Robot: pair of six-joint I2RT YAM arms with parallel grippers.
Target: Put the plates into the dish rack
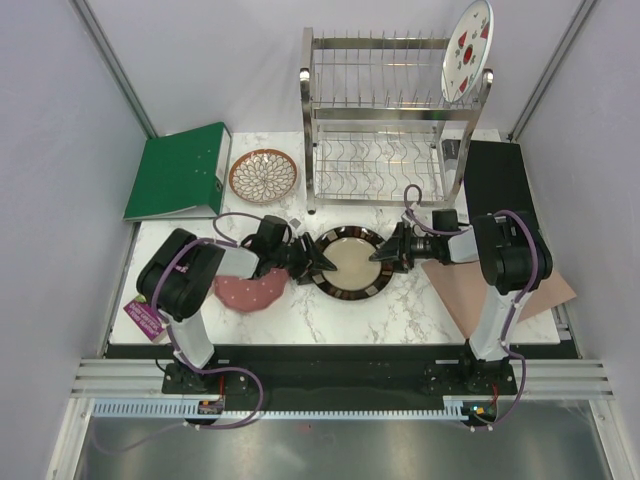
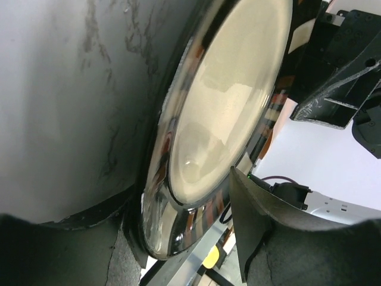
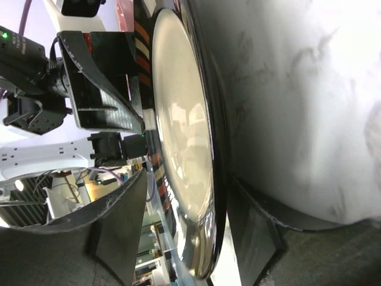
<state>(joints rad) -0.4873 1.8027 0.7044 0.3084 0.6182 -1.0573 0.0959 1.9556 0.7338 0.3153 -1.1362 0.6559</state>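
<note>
Finds the brown-rimmed plate (image 1: 352,262) flat on the table (image 1: 330,310) just in front of the dish rack (image 1: 380,130), with the left gripper (image 1: 319,262) at its left rim and the right gripper (image 1: 384,258) at its right rim. Shows the right jaws parted astride that rim, a gap over the plate's face; the left jaws, also astride the rim, do not pinch it but merely bracket it. Has the strawberry plate (image 1: 467,50) upright at the rack's top right corner, the petal plate (image 1: 263,175) just left of the rack, the pink plate (image 1: 250,290) before the rack, under the left arm.
</note>
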